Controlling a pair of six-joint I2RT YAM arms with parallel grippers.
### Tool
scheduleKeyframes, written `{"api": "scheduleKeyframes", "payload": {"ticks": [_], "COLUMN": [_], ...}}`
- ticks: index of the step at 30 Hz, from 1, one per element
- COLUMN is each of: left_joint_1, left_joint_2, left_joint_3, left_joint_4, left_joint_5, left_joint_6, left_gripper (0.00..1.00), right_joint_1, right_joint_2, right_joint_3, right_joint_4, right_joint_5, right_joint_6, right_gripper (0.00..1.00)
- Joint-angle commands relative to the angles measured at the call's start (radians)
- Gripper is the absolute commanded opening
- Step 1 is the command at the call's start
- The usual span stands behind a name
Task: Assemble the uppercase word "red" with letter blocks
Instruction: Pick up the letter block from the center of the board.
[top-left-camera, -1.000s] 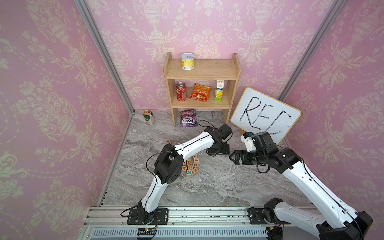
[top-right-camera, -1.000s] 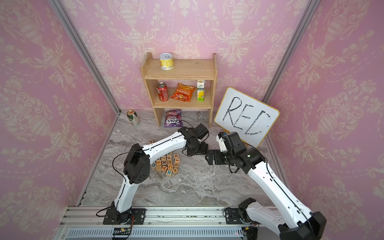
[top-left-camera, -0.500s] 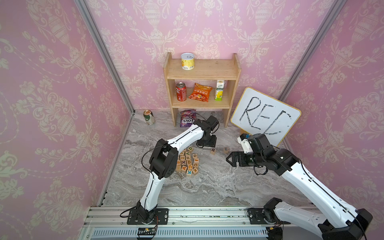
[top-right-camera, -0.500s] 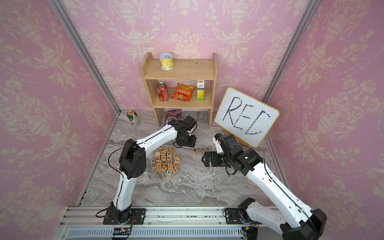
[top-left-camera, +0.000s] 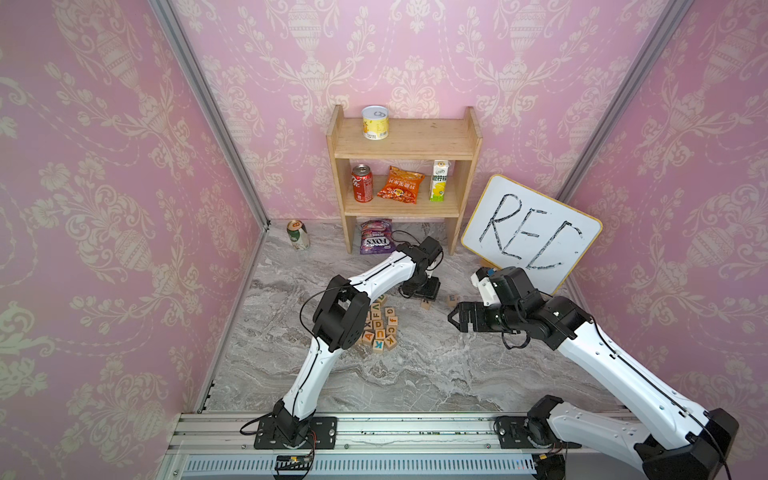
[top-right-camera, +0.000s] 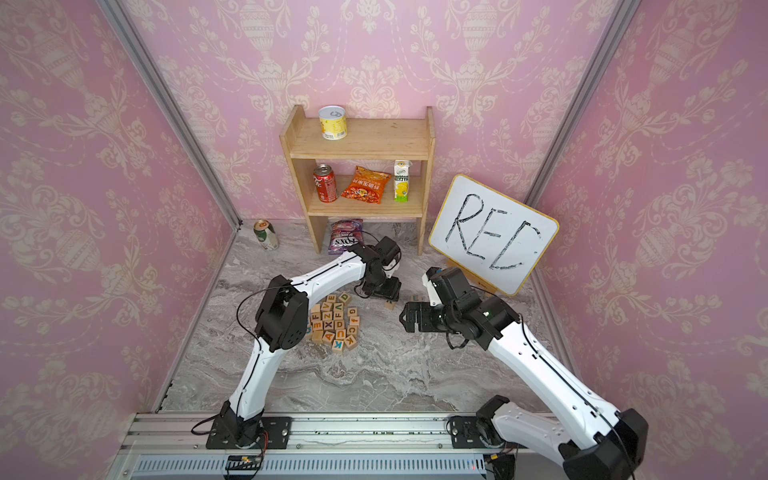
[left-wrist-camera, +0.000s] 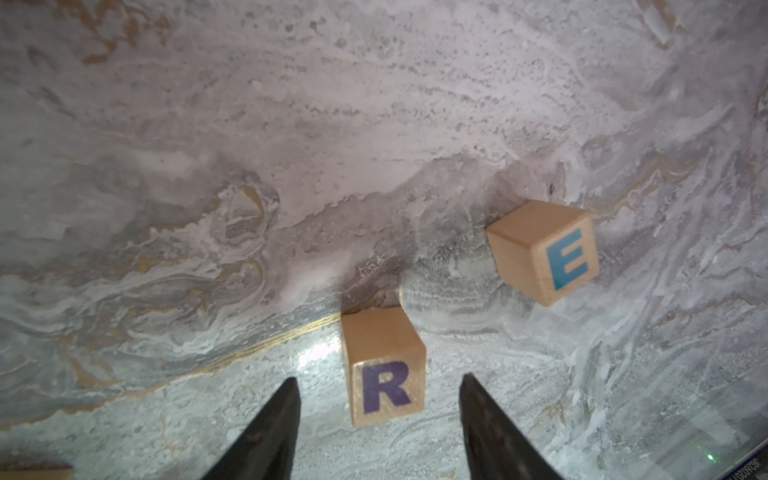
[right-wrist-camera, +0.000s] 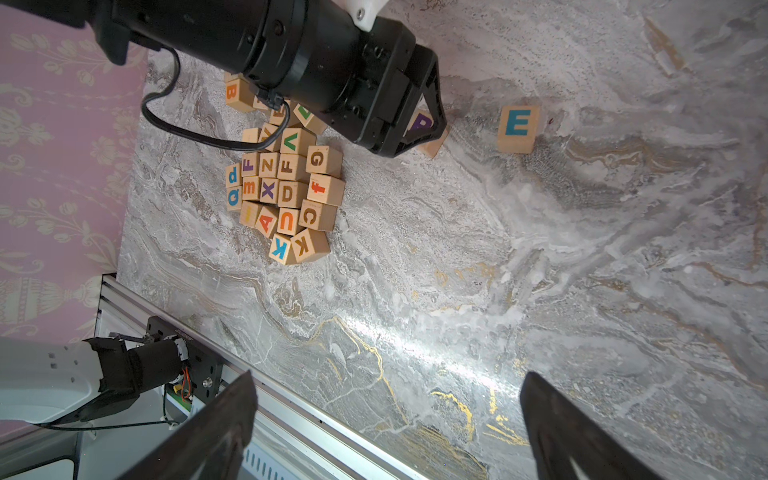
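Left wrist view: purple R block, blue E block, slightly apart

white arm links, black joints, looping black cables.

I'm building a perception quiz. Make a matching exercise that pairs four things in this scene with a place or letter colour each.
Things:
1. R block
2. E block
3. yellow can
4. red can

Matches:
A. on the top shelf
B. purple letter
C. blue letter
D. on the lower shelf

Pairs: 1-B; 2-C; 3-A; 4-D
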Motion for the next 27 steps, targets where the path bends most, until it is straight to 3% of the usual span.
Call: {"api": "scheduleKeyframes", "payload": {"ticks": [1,11,17,23,27], "left_joint_1": [-0.006,-0.018,-0.023,-0.039,-0.064], "left_joint_2": [0.029,0.087,0.097,0.1,0.136], "left_joint_3": [0.029,0.084,0.101,0.128,0.21], "left_joint_4": [-0.037,-0.052,-0.063,-0.089,-0.173], "left_joint_5": [-0.024,-0.021,-0.047,-0.078,-0.128], "left_joint_6": [0.021,-0.003,-0.028,-0.097,-0.191], "left_gripper": [0.59,0.53,0.37,0.3,0.31], "right_joint_1": [0.006,0.006,0.005,0.005,0.006], "right_joint_2": [0.016,0.057,0.063,0.061,0.063], "right_joint_3": [-0.006,0.025,0.031,0.03,0.03], "right_joint_4": [0.012,0.007,-0.001,-0.002,-0.005], "right_joint_5": [0.021,0.028,0.035,0.038,0.038], "right_joint_6": [0.009,-0.013,-0.025,-0.032,-0.04], "right_gripper": [1.0,1.0,1.0,1.0,1.0]}}
